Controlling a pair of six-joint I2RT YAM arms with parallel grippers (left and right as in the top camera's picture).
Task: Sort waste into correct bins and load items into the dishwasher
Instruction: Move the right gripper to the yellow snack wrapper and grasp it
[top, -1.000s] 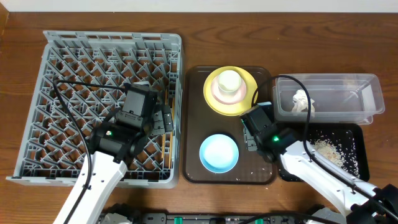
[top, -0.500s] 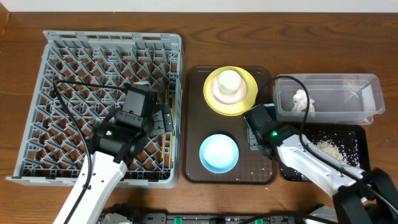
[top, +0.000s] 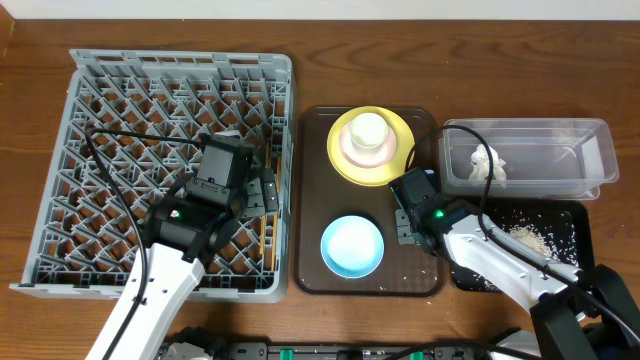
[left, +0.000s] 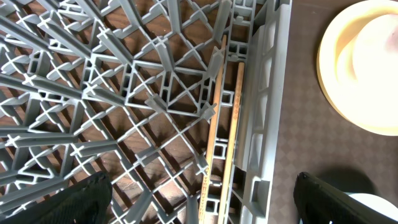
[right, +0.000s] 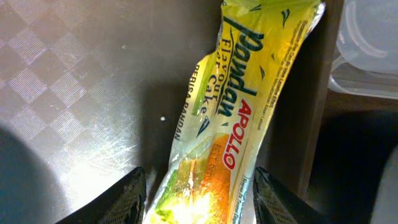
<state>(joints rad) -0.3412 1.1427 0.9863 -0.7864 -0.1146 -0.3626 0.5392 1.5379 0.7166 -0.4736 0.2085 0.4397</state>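
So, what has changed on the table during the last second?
The right arm's elbow moved further into the overhead view, lower right. The right pincer stayed at the brown tray's right side, astride the snack wrapper; grip: cannot tell. Left pincer, chopsticks, yellow plate, blue bowl did not move.

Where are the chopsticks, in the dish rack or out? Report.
In. Both chopsticks lie side by side on the grey dish rack's lattice, just inside its wall.
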